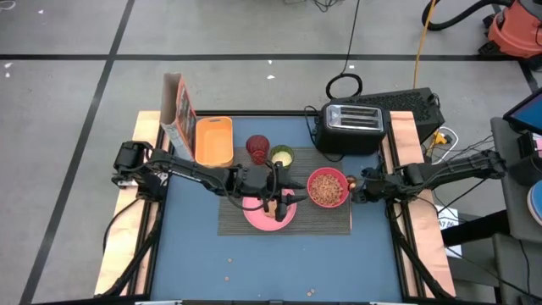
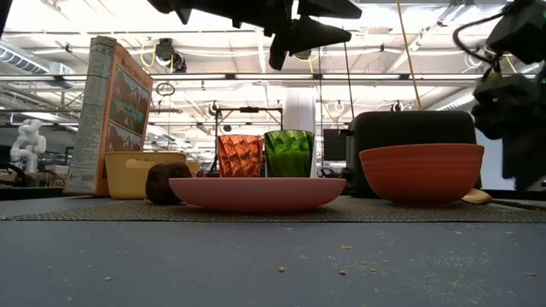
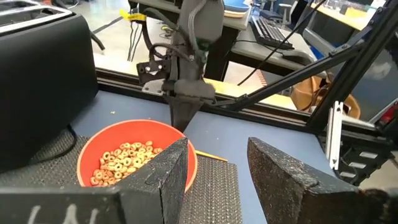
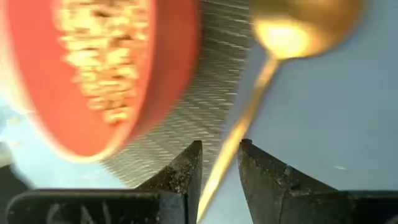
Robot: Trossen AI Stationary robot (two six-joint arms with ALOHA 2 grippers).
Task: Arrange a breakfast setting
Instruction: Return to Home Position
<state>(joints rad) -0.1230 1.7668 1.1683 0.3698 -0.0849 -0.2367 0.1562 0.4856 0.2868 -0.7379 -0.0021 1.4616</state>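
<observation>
Bowl (image 2: 422,170) holding cereal sits on placemat (image 1: 326,222); gold spoon (image 4: 298,25) just right of bowl; plate (image 2: 256,192) just left of bowl, fruit (image 2: 166,183) further left; tumbler (image 1: 257,149) and green cup (image 1: 282,156) behind-left of bowl. Right gripper (image 4: 221,152) right of bowl, above spoon handle, fingers slightly apart, gripping nothing. Left gripper (image 3: 217,155) left of bowl, over plate, fingers wide apart, empty

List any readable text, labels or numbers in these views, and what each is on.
No text can be read here.
Tall printed cardboard cereal box: the lettering is too small and blurred to read.
Black two-slot toaster: no legible marking.
Embossed marks on the right gripper body: cut off by the picture's edge, unreadable.
</observation>
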